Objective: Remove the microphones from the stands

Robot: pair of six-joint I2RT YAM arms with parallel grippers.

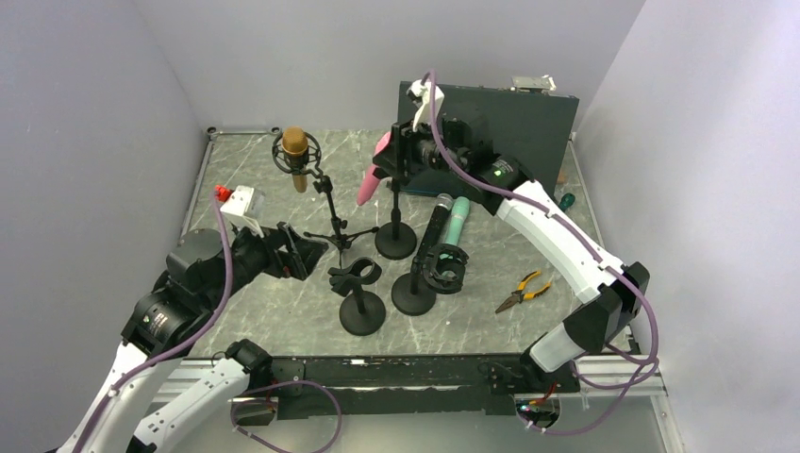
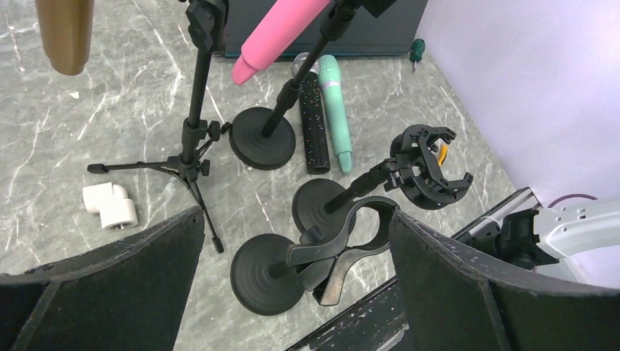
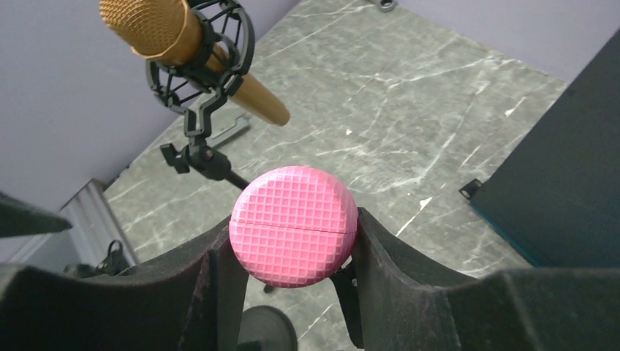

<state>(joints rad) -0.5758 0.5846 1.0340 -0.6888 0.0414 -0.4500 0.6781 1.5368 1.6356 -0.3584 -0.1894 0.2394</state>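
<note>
While the right gripper (image 1: 411,151) is clamping its black foam pads (image 3: 398,285) on the round head of the pink waffle-textured microphone (image 3: 294,225), both pads are touching it. The microphone is sitting tilted at the top of the black round-base stand (image 1: 395,241), head uppermost. The left gripper (image 1: 302,253) is hanging well to the left of that stand, jaws spread wide and holding nothing. A gold microphone (image 1: 295,151) in a black shock mount is standing left of the stand on a tripod. A black speckled microphone (image 1: 435,223) and a teal one (image 1: 458,219) are lying side by side just right of the stand's base.
</note>
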